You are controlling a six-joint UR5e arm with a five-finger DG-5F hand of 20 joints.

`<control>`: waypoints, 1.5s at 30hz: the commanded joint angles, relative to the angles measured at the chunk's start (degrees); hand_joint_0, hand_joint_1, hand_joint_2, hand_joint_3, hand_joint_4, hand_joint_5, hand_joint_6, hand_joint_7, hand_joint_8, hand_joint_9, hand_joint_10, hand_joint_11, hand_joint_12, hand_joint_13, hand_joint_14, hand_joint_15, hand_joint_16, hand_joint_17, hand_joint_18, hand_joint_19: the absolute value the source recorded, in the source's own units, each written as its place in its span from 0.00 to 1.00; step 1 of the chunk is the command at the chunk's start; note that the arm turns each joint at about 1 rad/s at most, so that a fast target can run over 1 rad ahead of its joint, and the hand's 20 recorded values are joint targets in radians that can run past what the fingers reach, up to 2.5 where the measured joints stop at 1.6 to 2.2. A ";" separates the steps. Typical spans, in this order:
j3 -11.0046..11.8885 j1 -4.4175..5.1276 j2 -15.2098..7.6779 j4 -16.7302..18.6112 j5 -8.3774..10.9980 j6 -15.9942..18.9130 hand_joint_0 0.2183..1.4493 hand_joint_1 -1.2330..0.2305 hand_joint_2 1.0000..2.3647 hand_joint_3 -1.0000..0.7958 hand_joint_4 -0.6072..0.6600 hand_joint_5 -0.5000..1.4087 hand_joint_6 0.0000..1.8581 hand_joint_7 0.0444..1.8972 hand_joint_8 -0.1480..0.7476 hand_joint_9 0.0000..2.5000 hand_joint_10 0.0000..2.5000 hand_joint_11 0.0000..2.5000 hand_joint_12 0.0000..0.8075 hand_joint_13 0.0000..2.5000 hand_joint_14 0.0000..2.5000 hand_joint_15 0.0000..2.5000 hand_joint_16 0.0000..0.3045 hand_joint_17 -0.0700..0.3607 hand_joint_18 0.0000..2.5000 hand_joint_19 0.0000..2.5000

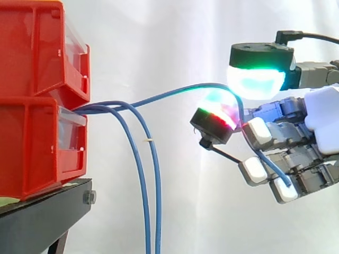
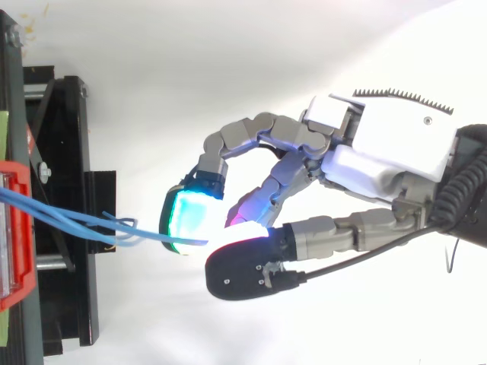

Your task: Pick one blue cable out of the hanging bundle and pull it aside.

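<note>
Blue cables come out between the two stacked red bins (image 1: 37, 53) at the left. Two hanging blue cables (image 1: 143, 174) drop straight down in front of the stand. One pulled blue cable (image 1: 175, 93) stretches rightward in a shallow arc, apart from the other two. My hand (image 1: 318, 127) is at the right, and its glowing fingertips (image 1: 214, 114) pinch this cable. The cable's free end trails down over the curled fingers. From above, the hand (image 2: 388, 148) holds the cable (image 2: 68, 220) at a cyan-lit pad, well clear of the bins.
The red bins rest on a black stand (image 1: 42, 217) at the lower left. In the top view the stand's frame (image 2: 65, 190) runs down the left edge. A white curtain hangs behind everything. A small pale tag sits on one hanging cable (image 1: 150, 140).
</note>
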 commanded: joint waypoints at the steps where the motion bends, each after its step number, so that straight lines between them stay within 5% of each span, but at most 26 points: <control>1: -0.01 0.01 0.01 -0.01 -0.01 0.00 0.27 0.26 0.01 0.58 0.34 0.24 0.48 0.54 0.48 0.38 0.01 0.22 0.55 0.38 0.01 0.21 0.21 0.49 0.35 0.23; 12: -0.01 0.01 0.01 -0.71 0.17 0.00 0.27 0.27 0.00 0.57 0.27 0.24 0.49 0.52 0.46 0.30 0.01 0.22 0.58 0.38 0.01 0.21 0.21 0.49 0.35 0.23; 16: -0.01 0.01 0.01 -0.80 0.17 0.00 0.27 0.28 0.00 0.57 0.25 0.23 0.49 0.51 0.49 0.34 0.00 0.38 0.58 0.38 0.01 0.22 0.21 0.49 0.35 0.24; 22: -0.01 0.01 0.01 -0.80 0.17 0.00 0.27 0.28 0.00 0.56 0.23 0.23 0.49 0.50 0.47 0.35 0.00 0.48 0.58 0.38 0.01 0.23 0.21 0.49 0.35 0.24; 31: -0.01 0.01 0.01 -0.80 0.17 0.00 0.27 0.28 0.01 0.55 0.22 0.23 0.49 0.50 0.46 0.32 0.03 0.47 0.57 0.41 0.01 0.24 0.20 0.48 0.36 0.25; 34: -0.01 0.01 0.01 -0.80 0.17 0.00 0.28 0.28 0.01 0.55 0.21 0.23 0.49 0.50 0.44 0.28 0.27 0.43 0.56 0.43 0.01 0.26 0.19 0.47 0.39 0.26; 36: -0.01 0.01 0.01 -0.71 0.17 0.00 0.28 0.28 0.01 0.55 0.20 0.23 0.49 0.51 0.44 0.27 0.32 0.41 0.56 0.44 0.01 0.27 0.19 0.47 0.40 0.26; 37: -0.01 0.01 0.01 -0.71 0.17 0.00 0.28 0.28 0.01 0.55 0.20 0.23 0.48 0.51 0.43 0.22 0.69 0.32 0.56 0.46 0.01 0.30 0.19 0.47 0.40 0.26; 45: -0.01 0.01 0.01 -0.71 0.17 0.00 0.28 0.28 0.01 0.54 0.21 0.22 0.48 0.52 0.41 0.18 0.92 0.27 0.56 0.46 0.01 0.35 0.19 0.47 0.40 0.27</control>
